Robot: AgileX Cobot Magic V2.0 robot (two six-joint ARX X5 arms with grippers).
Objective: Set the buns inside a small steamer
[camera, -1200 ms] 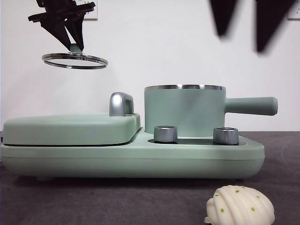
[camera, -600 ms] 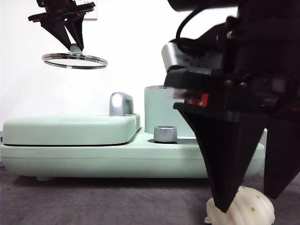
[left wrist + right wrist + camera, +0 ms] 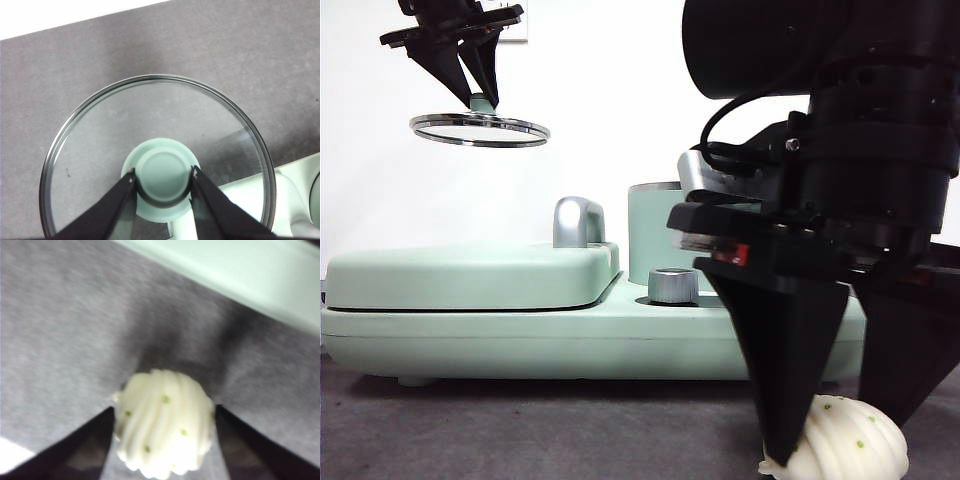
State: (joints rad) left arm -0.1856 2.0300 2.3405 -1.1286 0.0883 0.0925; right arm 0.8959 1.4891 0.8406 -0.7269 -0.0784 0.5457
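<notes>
The right gripper [image 3: 840,440] has come down in front of the small steamer [image 3: 655,235], and its parted jaws now straddle the white ridged bun [image 3: 164,429] on the grey tabletop [image 3: 540,435]. High above the flat grill lid [image 3: 470,275], the left gripper [image 3: 162,182] is clamped on the green knob [image 3: 163,175] of the glass lid [image 3: 480,128].

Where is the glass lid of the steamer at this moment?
In the front view the glass lid hangs high at the left, above the flat grill lid; the left gripper holds it by its green knob.
</notes>
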